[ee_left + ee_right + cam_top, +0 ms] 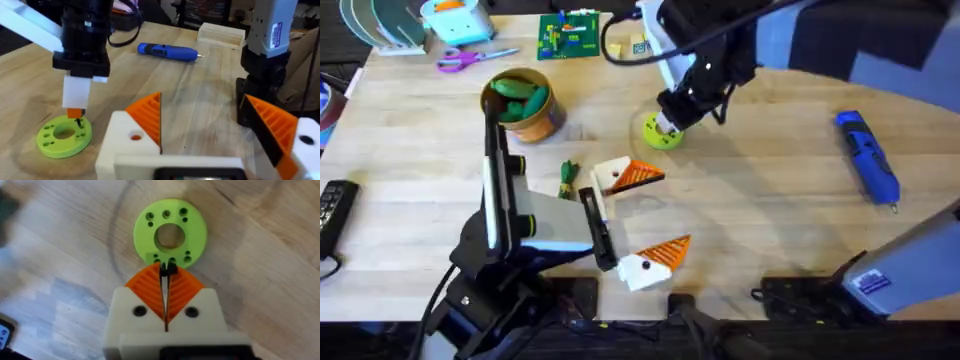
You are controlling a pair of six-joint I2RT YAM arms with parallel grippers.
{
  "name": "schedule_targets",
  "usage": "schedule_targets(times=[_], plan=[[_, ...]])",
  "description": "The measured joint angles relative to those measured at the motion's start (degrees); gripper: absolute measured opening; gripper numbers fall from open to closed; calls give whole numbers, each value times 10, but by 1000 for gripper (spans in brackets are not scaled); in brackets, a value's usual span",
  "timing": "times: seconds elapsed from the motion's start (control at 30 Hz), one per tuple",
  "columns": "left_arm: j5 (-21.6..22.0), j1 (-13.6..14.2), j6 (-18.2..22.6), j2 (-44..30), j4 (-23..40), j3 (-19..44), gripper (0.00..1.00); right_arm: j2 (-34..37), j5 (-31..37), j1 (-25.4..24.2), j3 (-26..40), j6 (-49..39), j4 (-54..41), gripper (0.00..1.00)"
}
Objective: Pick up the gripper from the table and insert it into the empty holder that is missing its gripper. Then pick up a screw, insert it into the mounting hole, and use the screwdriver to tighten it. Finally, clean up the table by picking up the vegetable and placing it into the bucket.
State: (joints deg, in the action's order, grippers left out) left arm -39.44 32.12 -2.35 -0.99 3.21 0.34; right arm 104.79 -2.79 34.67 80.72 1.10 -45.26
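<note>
Your right gripper [166, 272] is pinched narrow on a small dark screw [167, 268], held right at the far edge of the flat green ring [170, 230], which lies on the tabletop [770, 200] past the middle. Your left gripper [670, 212] is spread wide and holds nothing. Both its white finger blocks carry ribbed orange tips. One of them, the holder [125, 142], shows orange through its mounting hole.

Between those spread fingers and the ring the wood is bare, so you have room there. The blue screwdriver [868, 155] lies well apart towards the right edge, with open wood around it. The small green vegetable [567, 178] lies just beside the left arm's wrist, near its upper finger. The bucket [548, 120] stands beyond it towards the far left, with larger green vegetables inside. Scissors [470, 58] and a green toy-brick baseplate [570, 35] crowd the far edge.
</note>
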Motion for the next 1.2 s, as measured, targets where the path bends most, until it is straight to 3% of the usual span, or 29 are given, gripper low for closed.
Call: schedule_targets(times=[0.27,0.5,0.7,0.97,1.2], plan=[[0,0,0,0,0,0,992,-11,2,8,119,-20,-138,8],[0,0,0,0,0,0,992,-81,2,81,212,-50,-214,8],[0,0,0,0,0,0,992,-132,-6,153,224,-58,-254,8],[0,0,0,0,0,0,992,-100,2,231,224,-56,-237,8],[0,0,0,0,0,0,992,-81,17,244,224,-45,-247,8]])
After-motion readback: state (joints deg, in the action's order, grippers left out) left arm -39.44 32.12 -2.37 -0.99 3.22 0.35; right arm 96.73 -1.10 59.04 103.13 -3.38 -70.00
